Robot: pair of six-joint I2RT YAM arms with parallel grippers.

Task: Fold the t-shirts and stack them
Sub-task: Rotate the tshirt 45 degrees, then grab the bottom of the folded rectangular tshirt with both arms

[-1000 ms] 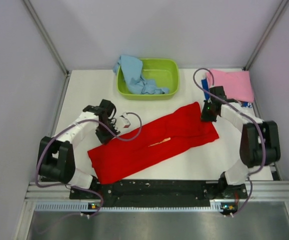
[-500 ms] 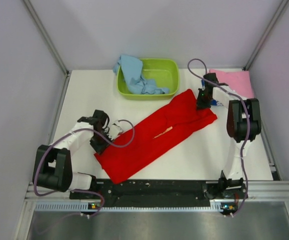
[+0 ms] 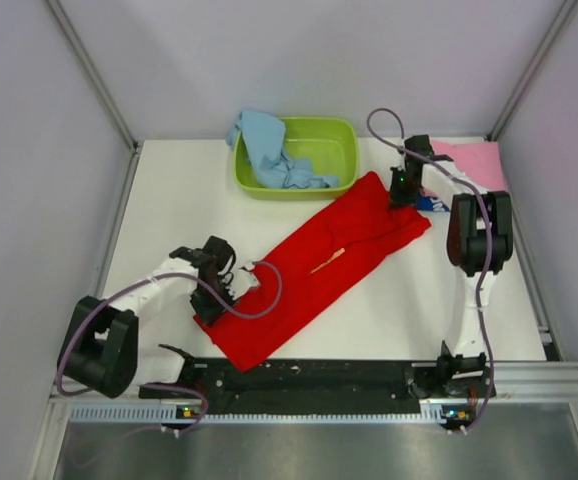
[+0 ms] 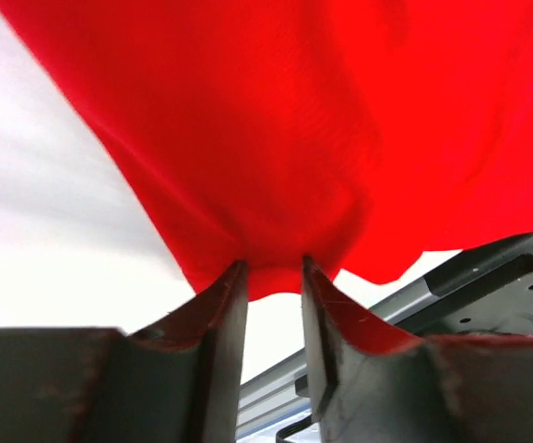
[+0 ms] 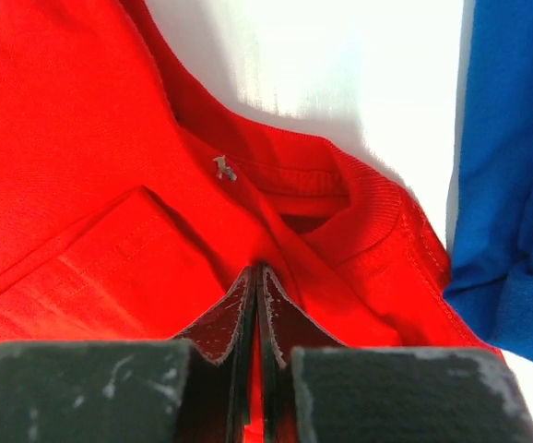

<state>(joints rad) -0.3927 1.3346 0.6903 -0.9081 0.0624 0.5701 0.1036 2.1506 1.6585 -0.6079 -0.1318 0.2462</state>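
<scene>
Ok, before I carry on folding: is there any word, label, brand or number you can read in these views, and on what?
No text can be read in any view.
red shirt: plain side up, no lettering shows.
grey fleck by its collar: too small to read.
green basin, light blue shirt, pink shirt, dark blue shirt: no print or label shows.

No legible text, labels or numbers anywhere
</scene>
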